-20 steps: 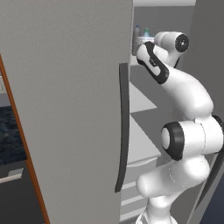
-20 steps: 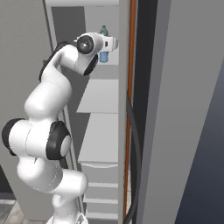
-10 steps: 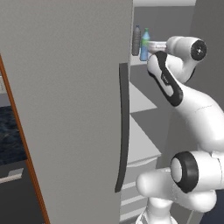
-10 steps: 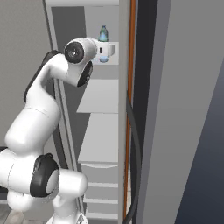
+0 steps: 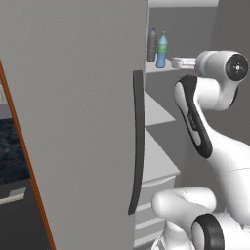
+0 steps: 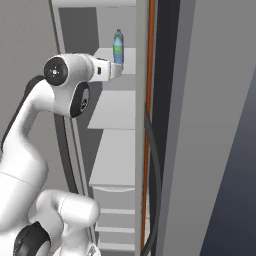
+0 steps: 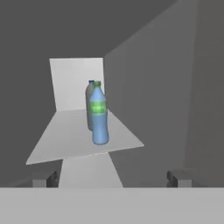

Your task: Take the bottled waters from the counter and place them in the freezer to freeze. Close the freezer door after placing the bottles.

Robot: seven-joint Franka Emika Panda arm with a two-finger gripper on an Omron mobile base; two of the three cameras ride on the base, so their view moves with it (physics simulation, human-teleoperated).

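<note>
We see the freezer (image 5: pixel 161 146) standing open in front of us, a tall grey cabinet with pale shelves inside. Its door (image 5: pixel 73 122) swings out on the left of the left base view, a broad flat grey panel with a long dark handle (image 5: pixel 137 141) down its near edge. In the right base view a grey panel with an orange-brown edge rises on the right.

Top shelf (image 7: pixel 70 138): both bottles stand upright on it, side by side and close. The blue bottle (image 7: pixel 99 118) with green label and cap is nearer the hand camera. The grey bottle (image 5: pixel 152 45) with the dark cap sits just behind it, mostly hidden in the hand view.

End effector (image 7: pixel 111 178): jaws spread wide, nothing between them, level with the shelf edge and apart from both bottles.

Our judgement: both bottles are placed; what remains is shutting the door. That door will be large and stiff, swinging on a hinge, likely needing a steady push. The flat outer face or the dark handle looks like the place to bear on. The bottles are light, smooth and easy to tip, so we would clear the shelf without brushing them.
</note>
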